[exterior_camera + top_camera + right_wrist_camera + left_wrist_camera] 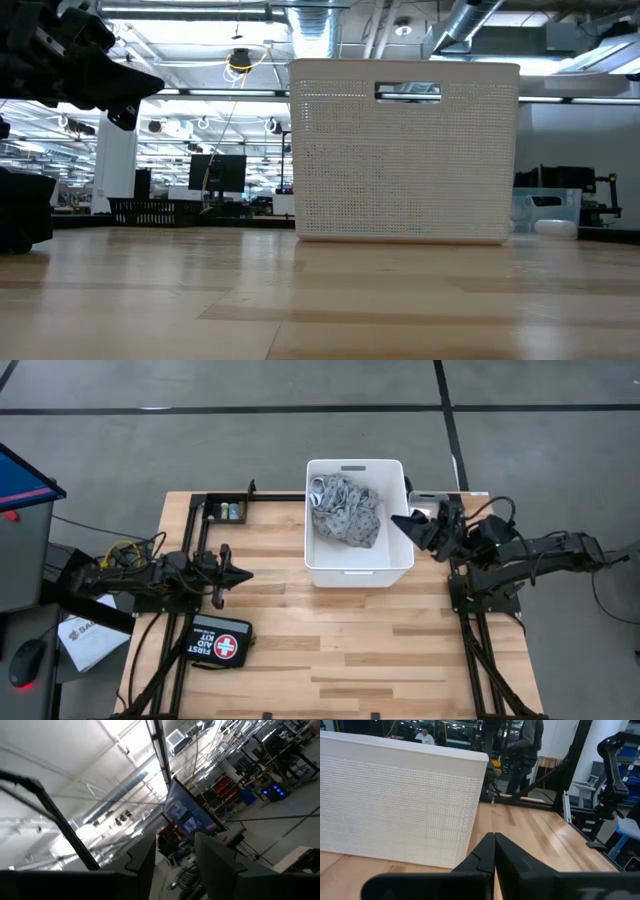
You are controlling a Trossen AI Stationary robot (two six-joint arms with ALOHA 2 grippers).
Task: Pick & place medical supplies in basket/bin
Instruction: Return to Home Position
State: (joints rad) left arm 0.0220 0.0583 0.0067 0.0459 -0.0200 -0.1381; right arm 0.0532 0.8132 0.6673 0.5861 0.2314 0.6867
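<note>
Black pouch (pixel 220 642): one, lay flat near the left jaws, on their near side.
Left gripper (pixel 243 572): jaws were shut tight and held nothing; they pointed at the tub.
White tub (pixel 358 576): one, stood between the two pairs of jaws.
Grey cloth garment (pixel 345 512): one, lay bunched up inside the tub.
Right gripper (pixel 410 523): jaws were a little apart and empty, high above the tub's rim.
Clear bin (pixel 427 498): one, just behind the right jaws; I could not tell what was in it.
</note>
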